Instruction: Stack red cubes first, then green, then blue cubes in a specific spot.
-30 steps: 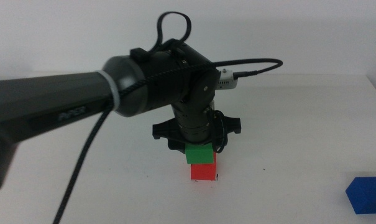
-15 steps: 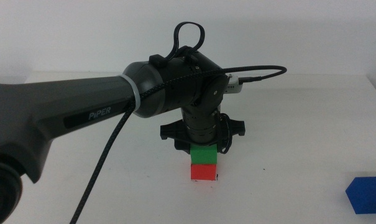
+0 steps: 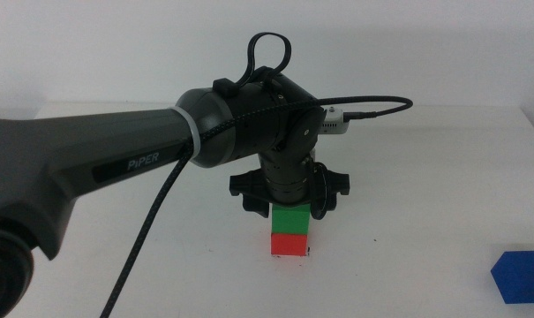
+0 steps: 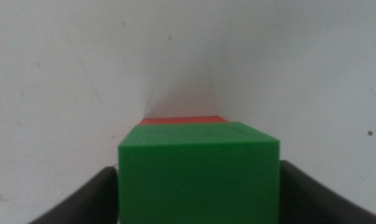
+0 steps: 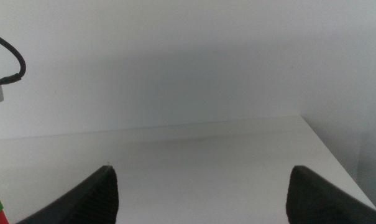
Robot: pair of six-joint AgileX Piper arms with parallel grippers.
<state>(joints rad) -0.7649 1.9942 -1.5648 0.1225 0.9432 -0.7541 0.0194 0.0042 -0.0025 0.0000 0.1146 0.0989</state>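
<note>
Green cube (image 3: 290, 219) sits squarely on top of the red cube (image 3: 289, 245), and the pair stands near the middle of the worktop (image 3: 425, 177), somewhat toward its front edge — presumably on the marked spot, as small dark pen marks can be made out at the red one's bottom corners. The left gripper (image 3: 289, 210) comes down on the stack from directly above, which keeps the green cube's faces level with the red cube's top so it can seat flat rather than tip. In the left wrist view the green cube (image 4: 199, 171) fills the space between the two dark jaws, both sitting right against its sides, with a sliver of red (image 4: 183, 120) showing beyond it; I judge the jaws to be closed on it, the release not yet made. Blue cube (image 3: 521, 276) waits alone near the front right corner of the worktop, well apart from the stack — kept out of the way until its turn, last. The right gripper (image 5: 203, 196) idles off to the right with its jaws wide and nothing between them.
</note>
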